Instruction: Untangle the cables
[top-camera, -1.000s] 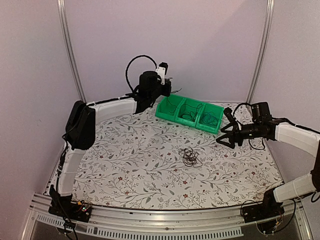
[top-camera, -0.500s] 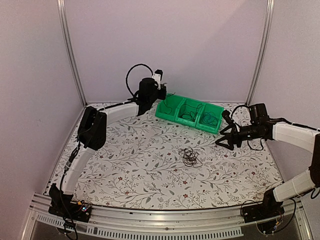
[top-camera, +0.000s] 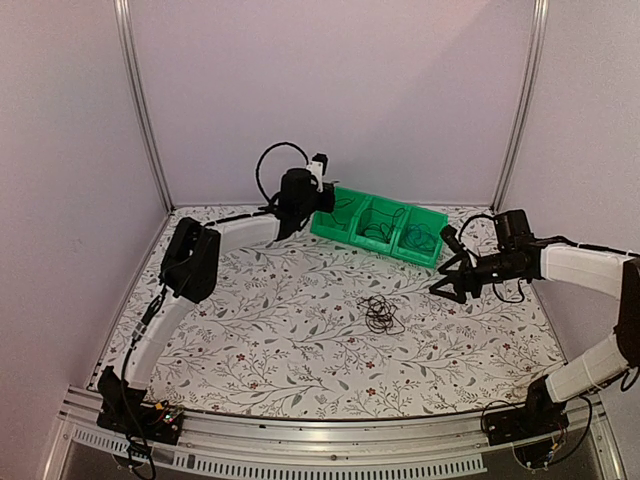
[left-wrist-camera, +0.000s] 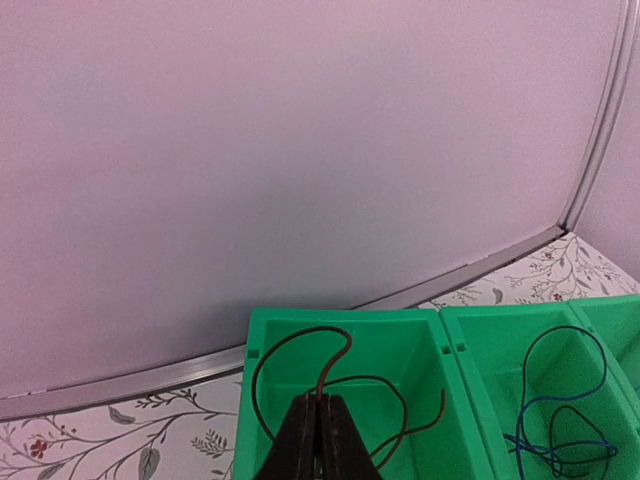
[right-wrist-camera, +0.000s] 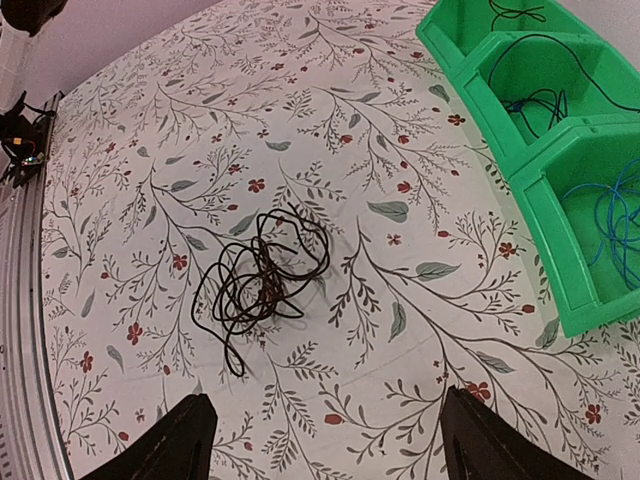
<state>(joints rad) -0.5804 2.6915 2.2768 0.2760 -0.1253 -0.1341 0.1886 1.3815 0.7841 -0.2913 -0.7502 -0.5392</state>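
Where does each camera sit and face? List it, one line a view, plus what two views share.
Top external: above, behind the arms, looking down at the table; left gripper and right gripper show.
Left wrist: at the left end of the green bins, facing the back wall; its shut fingers pinch the brown cable.
Right wrist: looks down on the tangled cables; its open fingers frame the bottom edge.
Shared: right wrist and top both show tangle and bins.

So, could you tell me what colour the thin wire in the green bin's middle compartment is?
The thin wire is blue, clearest in the left wrist view.
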